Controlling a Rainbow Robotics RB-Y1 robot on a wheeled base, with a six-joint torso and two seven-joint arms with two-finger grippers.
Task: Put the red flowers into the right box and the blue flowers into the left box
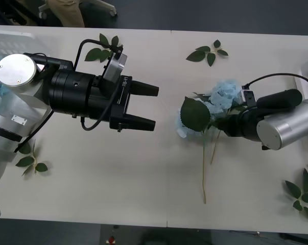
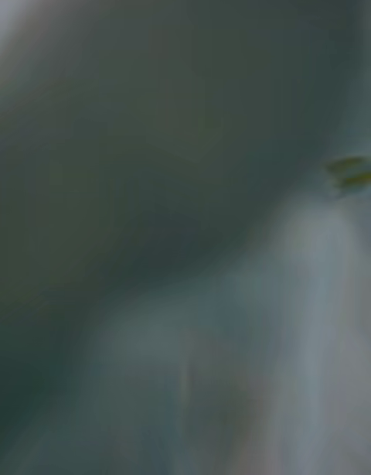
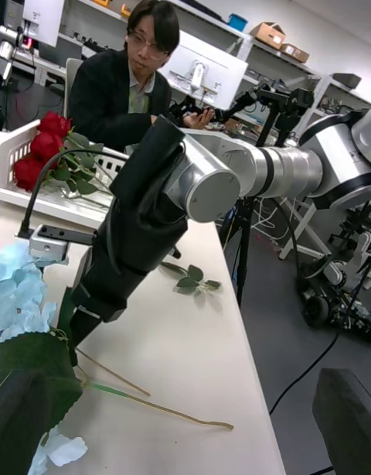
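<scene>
From the front, the blue flowers [image 1: 221,99] lie mid-table with the right gripper [image 1: 226,124] at them, its grip impossible to tell, while the left gripper [image 1: 143,107] hovers open beside them; the left wrist view shows red flowers [image 3: 45,146] in the right box [image 3: 23,200] beyond them.

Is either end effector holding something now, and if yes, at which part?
The left end effector is open, holding nothing. The right end effector is down in the blue flowers, near the heads, but leaves hide its tips, so a hold cannot be told.
</scene>
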